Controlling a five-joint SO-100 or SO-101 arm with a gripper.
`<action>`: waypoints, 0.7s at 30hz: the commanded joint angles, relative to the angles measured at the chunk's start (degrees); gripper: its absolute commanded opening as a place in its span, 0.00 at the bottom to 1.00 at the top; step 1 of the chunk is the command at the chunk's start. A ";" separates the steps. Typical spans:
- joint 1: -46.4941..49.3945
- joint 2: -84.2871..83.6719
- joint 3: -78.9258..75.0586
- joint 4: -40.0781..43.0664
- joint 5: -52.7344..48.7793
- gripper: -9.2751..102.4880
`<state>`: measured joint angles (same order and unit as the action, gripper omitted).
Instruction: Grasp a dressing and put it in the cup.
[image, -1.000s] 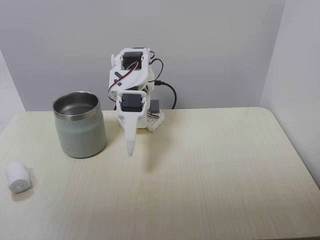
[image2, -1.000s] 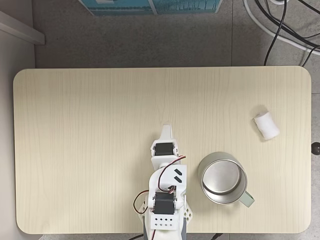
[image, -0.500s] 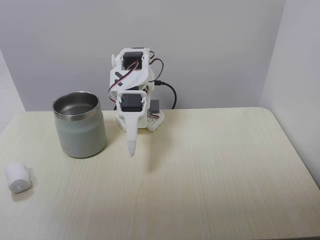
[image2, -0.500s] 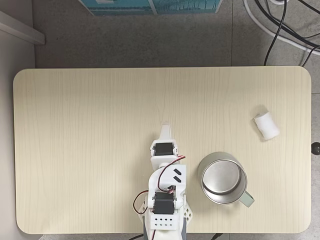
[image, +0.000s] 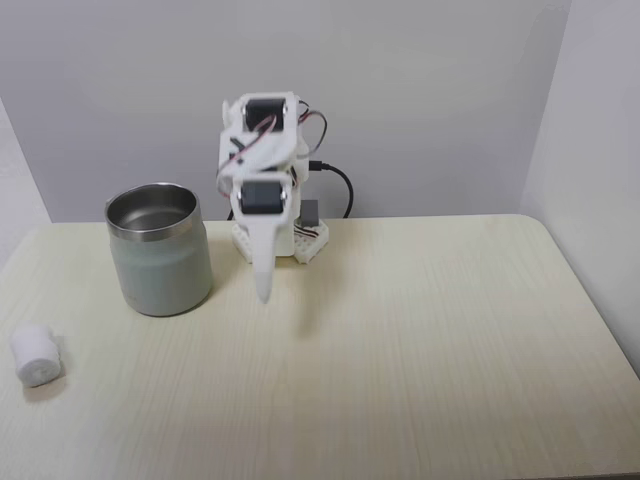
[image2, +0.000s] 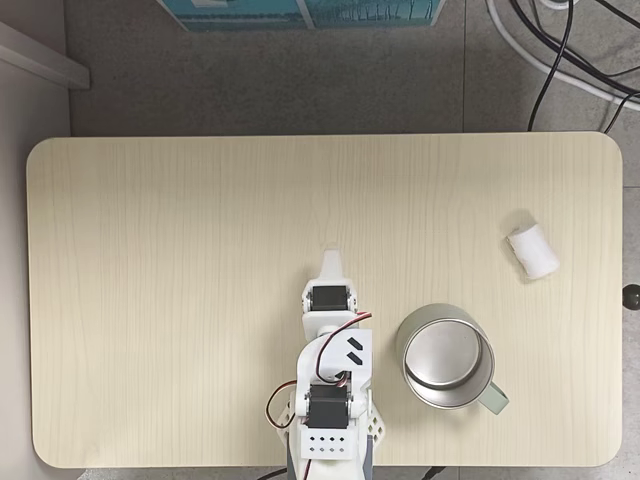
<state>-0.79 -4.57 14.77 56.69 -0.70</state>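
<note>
Hand (image: 263, 292) hangs point-down over the bare table (image: 420, 340), fingers together, nothing in them. In the front fixed view it is a little blurred and sits slightly higher than half a second ago; the upper arm has tipped as well. In the top-down fixed view the tip (image2: 332, 262) has drawn back a touch toward the base. So the arm has just begun to stir — a small lift, no real travel yet.

Dressing (image: 35, 353) lies on its side near the left edge of the table in the front view, unmoved; from above it shows at the right (image2: 533, 250), well apart from the hand. Cup (image: 160, 249) stands upright and empty between arm and dressing, nearer the arm; from above (image2: 445, 357) it sits just beside the base.

Judgement: task barely started. The stir looks like the opening of a reach — the arm must swing toward the dressing, and the cup stands close to that sweep, so clearance over its rim matters. The fingers must part before descent.
</note>
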 joint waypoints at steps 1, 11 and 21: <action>1.76 4.31 12.22 4.66 0.44 0.08; 20.39 42.10 48.34 19.69 1.85 0.25; 36.04 68.73 58.27 14.85 0.97 0.31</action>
<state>31.55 56.78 67.94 73.65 -0.26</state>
